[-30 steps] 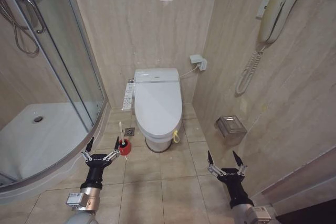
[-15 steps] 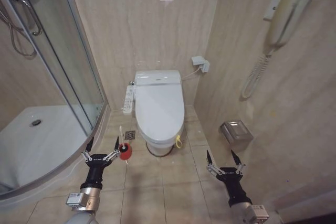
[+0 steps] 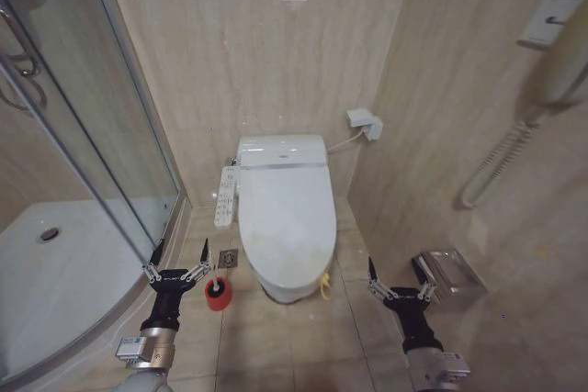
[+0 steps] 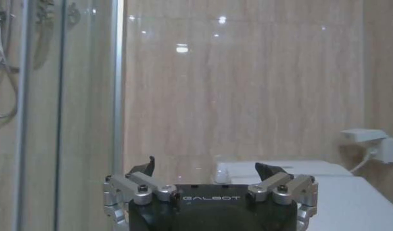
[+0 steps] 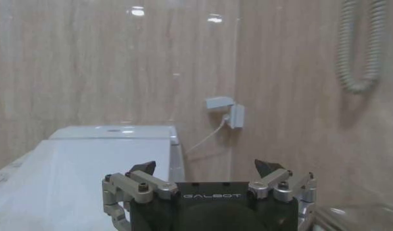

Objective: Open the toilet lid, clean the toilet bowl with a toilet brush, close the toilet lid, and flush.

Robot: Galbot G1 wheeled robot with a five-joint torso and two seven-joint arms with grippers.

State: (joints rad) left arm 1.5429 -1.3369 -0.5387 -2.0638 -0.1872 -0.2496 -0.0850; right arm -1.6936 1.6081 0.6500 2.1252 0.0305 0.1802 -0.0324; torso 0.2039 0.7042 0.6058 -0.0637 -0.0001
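Tiled bathroom: lid shut over the bowl, brush in its holder on the floor left of it. Left tool and right tool hang wide and empty, near; I judge nothing done yet.

I see the glossy white toilet lid with a yellow strap loop at its front edge, the red toilet brush holder beside it, and beige veined wall tiles behind.
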